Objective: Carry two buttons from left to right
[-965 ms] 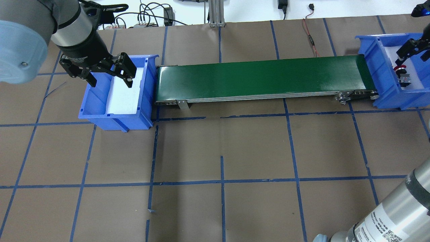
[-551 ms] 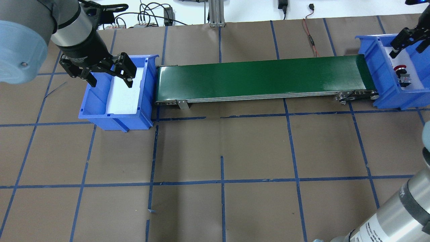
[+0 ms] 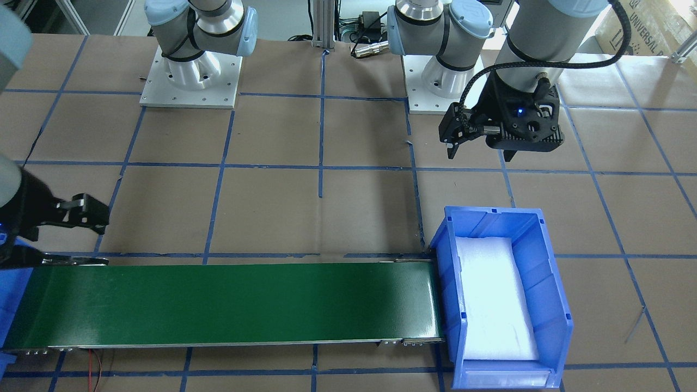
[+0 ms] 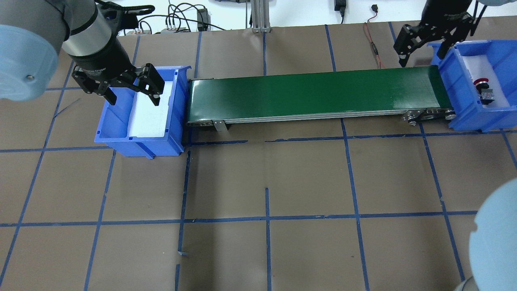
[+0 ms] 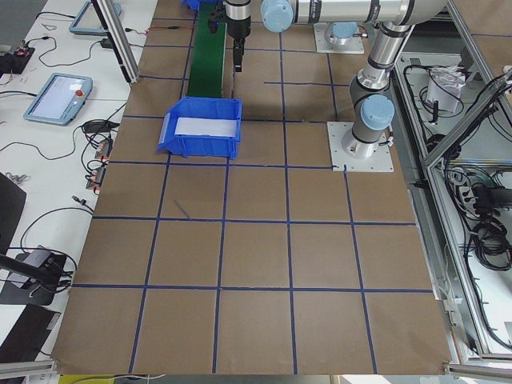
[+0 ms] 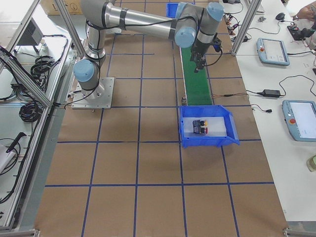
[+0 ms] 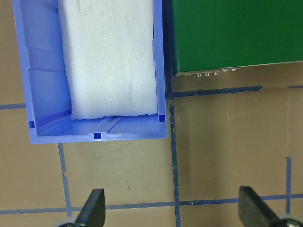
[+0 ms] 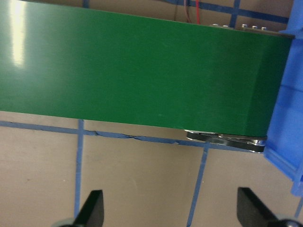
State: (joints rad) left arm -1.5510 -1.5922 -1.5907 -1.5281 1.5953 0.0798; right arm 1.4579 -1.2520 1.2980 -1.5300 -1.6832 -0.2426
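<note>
Front-facing: the left gripper [image 3: 480, 154] hung wide open and empty near the left bin [image 3: 550, 283]. Overhead: the right gripper [image 4: 422, 57], fingers spread and holding nothing, hovered over the conveyor [image 4: 315, 95]'s right end. Two buttons [image 4: 480, 83], one red-capped, lay in the right bin [image 4: 454, 93]. Two bins, one conveyor.

A green conveyor belt [image 4: 315, 93] was laid across the brown-papered table [image 4: 307, 173], which was gridded with blue tape [image 4: 226, 220]. A blue bin [image 4: 137, 145] lined with white foam [image 4: 149, 115] was set at one end, and a second blue bin [image 4: 460, 97] at the other.
</note>
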